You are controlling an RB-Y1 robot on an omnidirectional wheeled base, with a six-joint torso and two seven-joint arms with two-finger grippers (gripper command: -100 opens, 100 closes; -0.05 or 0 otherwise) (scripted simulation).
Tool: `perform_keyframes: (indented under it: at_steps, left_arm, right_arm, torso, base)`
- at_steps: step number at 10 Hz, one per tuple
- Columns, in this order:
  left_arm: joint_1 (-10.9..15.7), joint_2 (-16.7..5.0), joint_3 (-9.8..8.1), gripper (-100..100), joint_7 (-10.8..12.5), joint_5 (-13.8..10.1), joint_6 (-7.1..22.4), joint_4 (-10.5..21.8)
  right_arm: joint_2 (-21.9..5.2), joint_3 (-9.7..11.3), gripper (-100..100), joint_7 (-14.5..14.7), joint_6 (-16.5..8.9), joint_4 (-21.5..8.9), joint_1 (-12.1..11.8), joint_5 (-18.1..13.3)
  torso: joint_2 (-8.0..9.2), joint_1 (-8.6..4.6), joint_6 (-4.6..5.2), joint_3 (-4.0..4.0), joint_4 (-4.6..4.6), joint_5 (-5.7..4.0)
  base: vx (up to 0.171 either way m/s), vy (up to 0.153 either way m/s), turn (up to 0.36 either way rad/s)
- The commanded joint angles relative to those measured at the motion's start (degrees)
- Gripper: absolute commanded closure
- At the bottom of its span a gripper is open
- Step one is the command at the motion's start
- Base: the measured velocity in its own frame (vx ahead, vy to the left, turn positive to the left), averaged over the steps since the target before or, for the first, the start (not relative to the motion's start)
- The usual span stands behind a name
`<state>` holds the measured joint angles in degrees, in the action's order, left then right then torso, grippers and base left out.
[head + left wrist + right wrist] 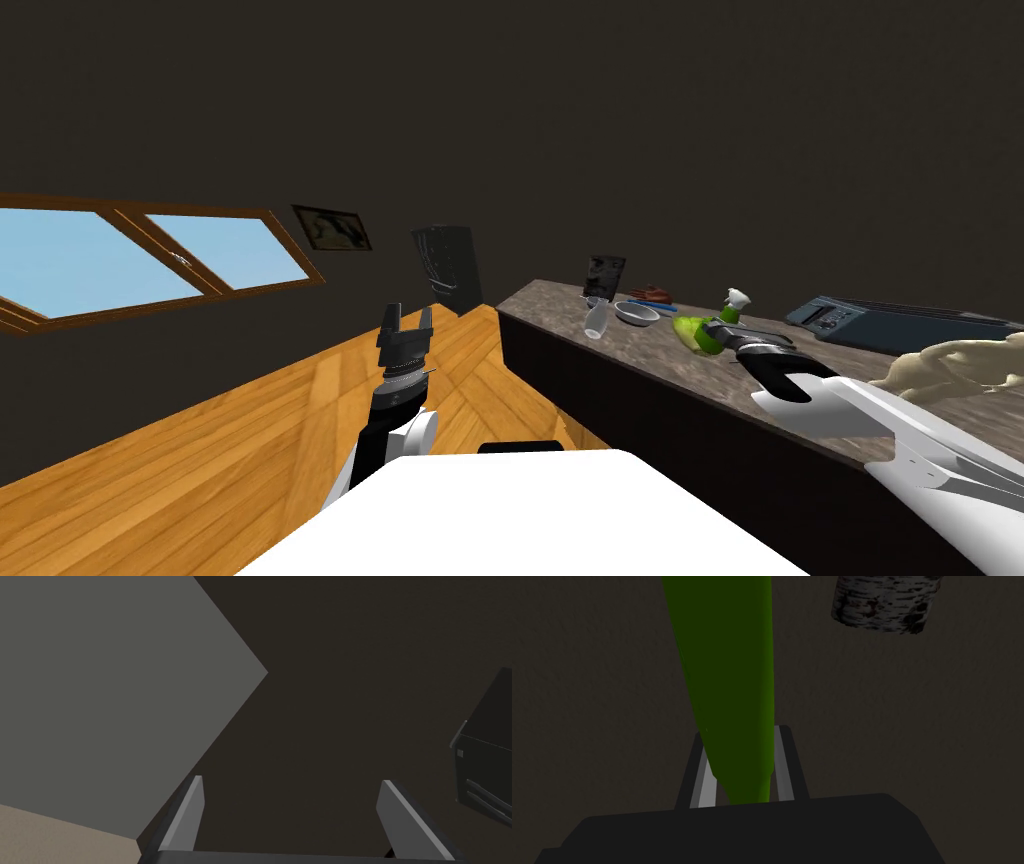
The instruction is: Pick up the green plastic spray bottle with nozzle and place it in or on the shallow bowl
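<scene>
The green spray bottle (700, 333) with a pale nozzle hangs tilted just above the speckled counter (660, 375), held by my right gripper (722, 333). In the right wrist view the bottle's green body (727, 676) runs up between the two fingers (707, 788), which press its sides. The shallow grey bowl (637, 314) sits on the counter a short way beyond the bottle, toward the counter's far end. My left gripper (405, 322) is raised over the wooden floor, away from the counter, its fingers (192, 811) wide apart with nothing between them.
A clear glass (596, 319) lies beside the bowl, with a brown object (652, 294) and a dark speckled panel (604, 276) behind it. A dark flat device (880, 322) and a beige figurine (960, 368) sit on the counter to the right. A speckled cylinder (887, 603) is beyond the bottle.
</scene>
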<state>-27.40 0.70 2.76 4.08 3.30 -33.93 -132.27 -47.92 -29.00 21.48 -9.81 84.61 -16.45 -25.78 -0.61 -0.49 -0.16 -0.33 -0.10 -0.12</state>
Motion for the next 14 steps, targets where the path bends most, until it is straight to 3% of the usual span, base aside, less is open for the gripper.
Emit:
perform_keyframes:
  at_steps: [1,8,10,11,14]
  left_arm:
    - [0.0,0.0,0.0,0,0.0,0.0,0.0,0.0]
    - [-0.01,-0.01,-0.01,0,0.0,0.0,0.0,0.0]
    - [-0.01,-0.01,-0.01,0,0.0,0.0,0.0,0.0]
    - [-0.01,0.0,0.0,0,0.0,0.0,0.0,0.0]
    - [0.0,0.01,0.01,0,0.0,0.0,0.0,0.0]
  right_arm:
    - [-0.49,-0.22,100,-0.37,-2.36,-1.67,1.33,0.31]
    - [-0.44,-0.54,100,-0.77,-7.53,-6.92,4.59,1.6]
    - [-0.43,-0.55,100,-0.72,-7.39,-7.07,4.71,1.52]
    - [-0.43,-0.58,-100,-0.75,-7.49,-7.09,4.76,1.55]
    - [-0.44,-0.57,-100,-0.75,-7.48,-7.09,4.77,1.55]
  torso:
    - [0.0,0.0,0.0,0.0,0.0,0.0]
    - [-0.4,-0.37,-0.06,-0.23,-0.07,-0.19]
    - [-0.27,-0.27,0.0,-0.16,-0.05,-0.21]
    - [0.03,0.05,0.08,0.0,0.0,-0.15]
    - [0.4,0.43,0.11,0.23,0.1,-0.04]
  base:
    - [0.16,-0.127,0.354]
    - [0.158,-0.167,0.228]
    - [0.091,-0.111,0.105]
    - [0.014,-0.015,0.002]
    - [0.002,-0.002,0.001]
